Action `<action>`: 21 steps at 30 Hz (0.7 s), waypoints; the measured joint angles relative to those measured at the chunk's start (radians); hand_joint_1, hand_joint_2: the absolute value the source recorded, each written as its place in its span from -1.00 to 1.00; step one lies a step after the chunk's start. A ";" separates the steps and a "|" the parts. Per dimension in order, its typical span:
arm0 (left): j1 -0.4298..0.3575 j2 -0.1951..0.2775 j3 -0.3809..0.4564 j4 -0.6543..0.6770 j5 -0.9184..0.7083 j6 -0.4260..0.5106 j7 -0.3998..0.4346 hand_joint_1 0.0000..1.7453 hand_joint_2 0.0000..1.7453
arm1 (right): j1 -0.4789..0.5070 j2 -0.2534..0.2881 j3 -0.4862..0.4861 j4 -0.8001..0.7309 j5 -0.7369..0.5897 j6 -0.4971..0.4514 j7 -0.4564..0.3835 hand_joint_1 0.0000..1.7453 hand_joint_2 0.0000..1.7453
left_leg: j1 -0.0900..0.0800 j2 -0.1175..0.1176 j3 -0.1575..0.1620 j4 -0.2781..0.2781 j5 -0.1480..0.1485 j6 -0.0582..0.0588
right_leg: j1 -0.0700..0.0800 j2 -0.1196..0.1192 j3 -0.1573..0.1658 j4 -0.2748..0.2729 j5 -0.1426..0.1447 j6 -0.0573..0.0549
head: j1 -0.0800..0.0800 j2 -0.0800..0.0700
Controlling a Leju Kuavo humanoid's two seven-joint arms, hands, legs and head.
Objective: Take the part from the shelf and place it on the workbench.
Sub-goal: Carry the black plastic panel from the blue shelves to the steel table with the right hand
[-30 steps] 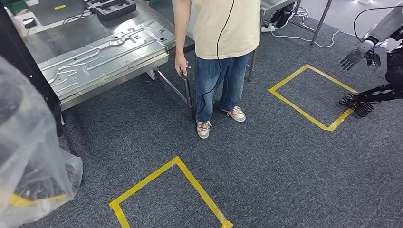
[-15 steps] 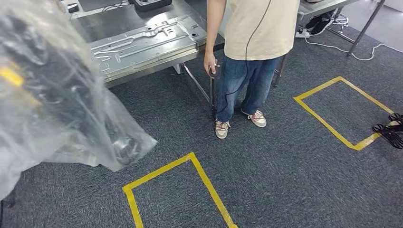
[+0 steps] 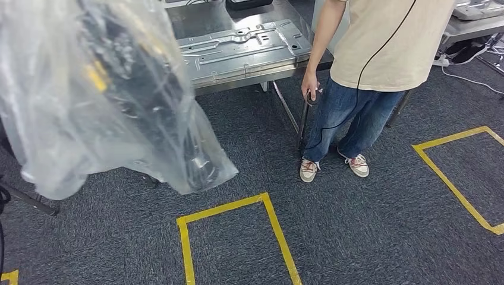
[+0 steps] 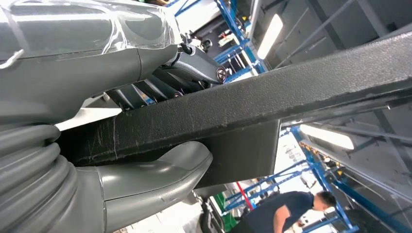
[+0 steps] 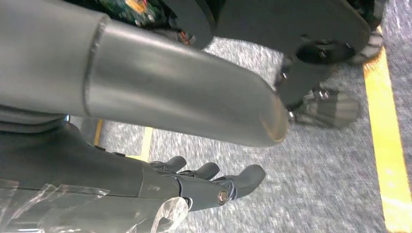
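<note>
Across the upper left of the head view, wrapped in a clear plastic cover (image 3: 71, 119), the robot's arm (image 3: 148, 101), raised above the grey carpet (image 3: 356, 237) and well short of the counter (image 3: 238, 24). In the left wrist view, gripped between the thumb and the darker fingers of the left robot hand (image 4: 160, 121), the part's black textured edge (image 4: 272, 97). On the counter at top centre, a pressed metal panel (image 3: 246, 50). Beside the counter's corner, upper right, a person (image 3: 380, 71) in a beige shirt and jeans, one hand near the counter leg. On the carpet, yellow tape squares (image 3: 238, 237). In the right wrist view, the right robot hand (image 5: 204, 184), fingers spread over the carpet, holding nothing.
</note>
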 joint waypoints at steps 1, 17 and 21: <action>0.000 0.000 0.000 0.000 0.005 0.000 -0.003 1.00 1.00 | -0.003 0.002 0.000 0.000 0.000 0.002 0.000 -1.00 -1.00 | 0.002 -0.005 -0.003 -0.001 0.000 -0.004 | 0.001 -0.013 0.001 -0.001 0.000 -0.006 | 0.000 0.000; -0.005 0.003 -0.001 0.010 0.126 -0.017 -0.063 1.00 1.00 | -0.011 0.009 0.000 0.000 -0.005 -0.016 0.004 -1.00 -1.00 | -0.029 0.194 -0.021 0.004 0.015 0.021 | 0.025 -0.177 0.045 -0.007 -0.042 -0.009 | -0.007 0.000; -0.002 0.006 0.003 0.010 0.200 -0.040 -0.102 1.00 1.00 | -0.003 0.010 0.000 0.000 -0.011 -0.034 0.008 -1.00 -1.00 | -0.019 0.167 -0.013 -0.004 0.015 0.036 | 0.021 -0.077 -0.046 0.180 -0.135 0.001 | -0.005 0.000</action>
